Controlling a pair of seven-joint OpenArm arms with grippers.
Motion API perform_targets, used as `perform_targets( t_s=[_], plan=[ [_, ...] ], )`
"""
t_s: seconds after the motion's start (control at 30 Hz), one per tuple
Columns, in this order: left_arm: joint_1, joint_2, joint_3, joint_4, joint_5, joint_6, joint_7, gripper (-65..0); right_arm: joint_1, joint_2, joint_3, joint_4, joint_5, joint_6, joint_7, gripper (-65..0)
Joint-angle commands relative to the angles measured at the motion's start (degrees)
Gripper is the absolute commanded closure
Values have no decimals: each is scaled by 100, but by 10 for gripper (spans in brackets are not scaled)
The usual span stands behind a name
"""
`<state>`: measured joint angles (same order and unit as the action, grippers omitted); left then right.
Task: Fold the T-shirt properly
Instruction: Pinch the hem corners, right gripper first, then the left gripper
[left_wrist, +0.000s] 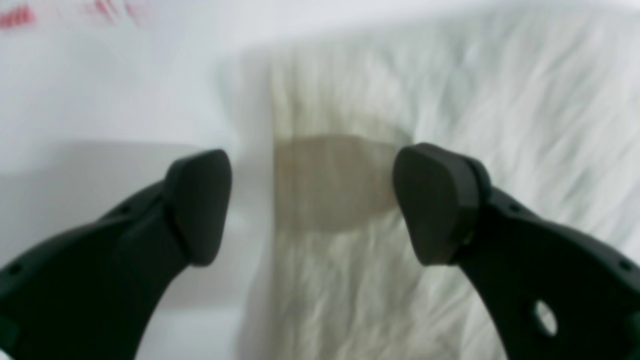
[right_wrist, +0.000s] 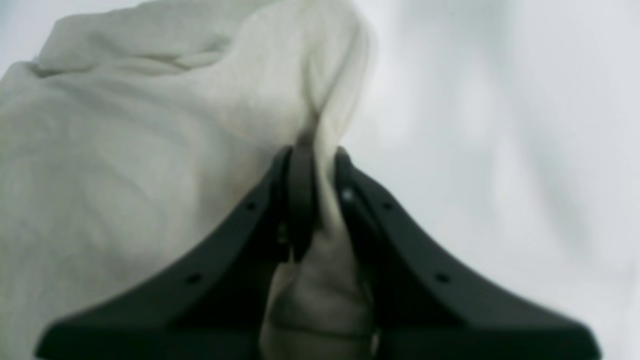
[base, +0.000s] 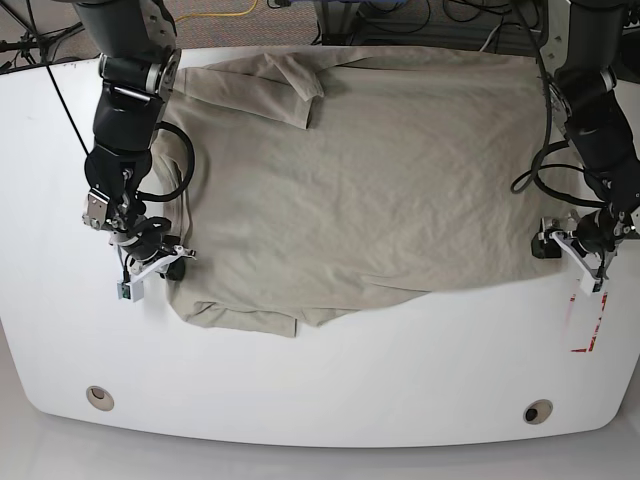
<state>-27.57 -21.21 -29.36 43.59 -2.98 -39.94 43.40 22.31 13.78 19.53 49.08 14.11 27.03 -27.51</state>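
The khaki-beige T-shirt (base: 380, 170) lies spread on the white table (base: 320, 380), with one sleeve folded over at the back left. My right gripper (base: 175, 268) is at the shirt's near left corner. In the right wrist view it (right_wrist: 312, 165) is shut on a pinched fold of the shirt (right_wrist: 125, 150). My left gripper (base: 560, 245) is at the shirt's right edge. In the left wrist view it (left_wrist: 312, 205) is open, its pads (left_wrist: 200, 205) astride the edge of the cloth (left_wrist: 350, 90), with nothing held.
Red tape marks (base: 590, 325) lie on the table by the left gripper. Two round holes (base: 99, 397) (base: 537, 411) sit near the table's front edge. Cables (base: 230, 12) lie behind the table's back edge.
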Motion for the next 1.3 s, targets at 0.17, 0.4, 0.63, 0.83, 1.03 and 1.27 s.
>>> perform_targets(
  t_s=[0.17,0.4,0.63,0.83,1.03,1.27],
  plan=[
    [-210,-81,136,5,39,-6,-89,-508,104,50,21,72,-9,-8,-32,-59],
    [-219,33,374,-30,13,-6,-142,-508,104,42,21,81,-9,-8,-32,-59],
    [-219,156,383,-30,13,-6,-142,-504,104,42,21,81,-9,-8,-32,-59],
    [-219,165,383,-30,13,-6,-159,-382,104,42,21,81,-9,-8,-32,-59],
    [-219,297,391,-30,39,-6,-159,-169,104,42,21,81,-9,1,-23,-59],
    [-219,315,400,-30,39,-6,-159,0,104,42,12,55,-9,1,162,-57]
  ],
)
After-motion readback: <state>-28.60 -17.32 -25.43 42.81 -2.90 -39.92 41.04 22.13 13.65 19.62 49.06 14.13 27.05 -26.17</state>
